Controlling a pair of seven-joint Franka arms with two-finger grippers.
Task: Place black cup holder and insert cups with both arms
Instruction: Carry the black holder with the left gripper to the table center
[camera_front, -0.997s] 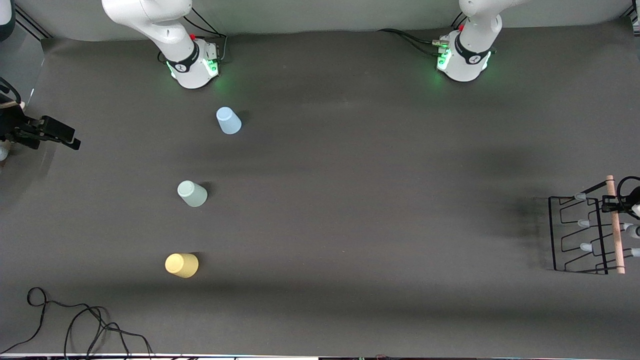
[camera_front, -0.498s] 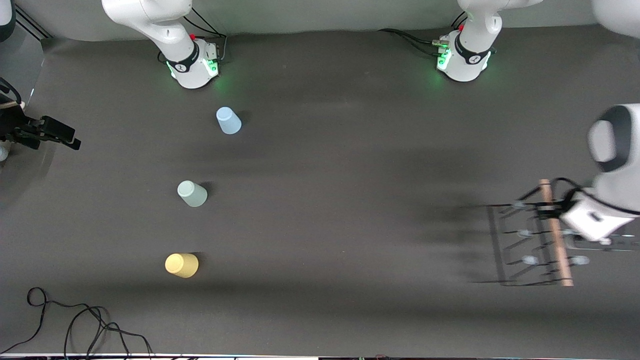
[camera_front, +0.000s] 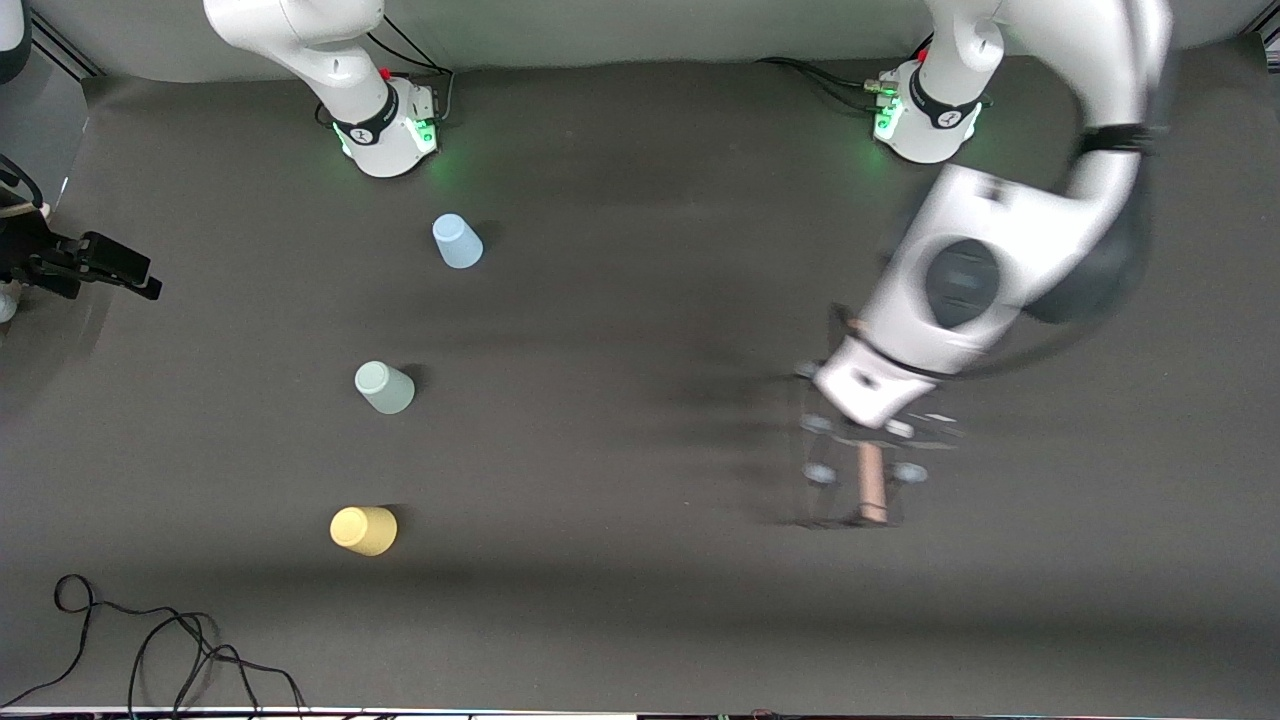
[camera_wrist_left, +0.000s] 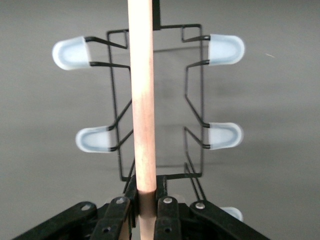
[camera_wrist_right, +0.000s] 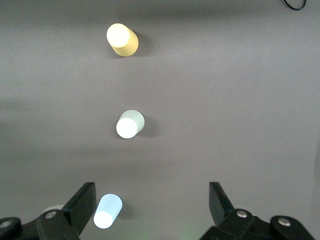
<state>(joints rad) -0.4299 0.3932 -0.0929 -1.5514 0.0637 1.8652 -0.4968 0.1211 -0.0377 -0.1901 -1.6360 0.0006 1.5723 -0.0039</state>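
Now, nearest the front camera stood the yellow cup (camera_front: 364, 530), mouth down, toward the right arm's end of the table. The holder (camera_front: 868, 488) hung from the left gripper (camera_wrist_left: 145, 205), over open table between the middle and the left arm's end. The jaws were clamped on the wooden rod (camera_wrist_left: 141, 100) close to one end, so most of the rack hung out past the fingers. It looked blurred, and I could not tell whether its base was clear of the table. Farther off sat the green cup (camera_front: 384, 387), and farther again the blue cup (camera_front: 457, 241), both inverted and well apart from each other.

The right gripper (camera_wrist_right: 152, 200) waited over the right arm's end of the table, jaws spread wide and empty, looking down on all three cups.

In my judgement, a good placement called for:
- lowering the rack level, since an end grip lets it tilt
- setting the base flat before the jaws let go
- landing it well apart from the cups, so both arms had room to reach the pegs
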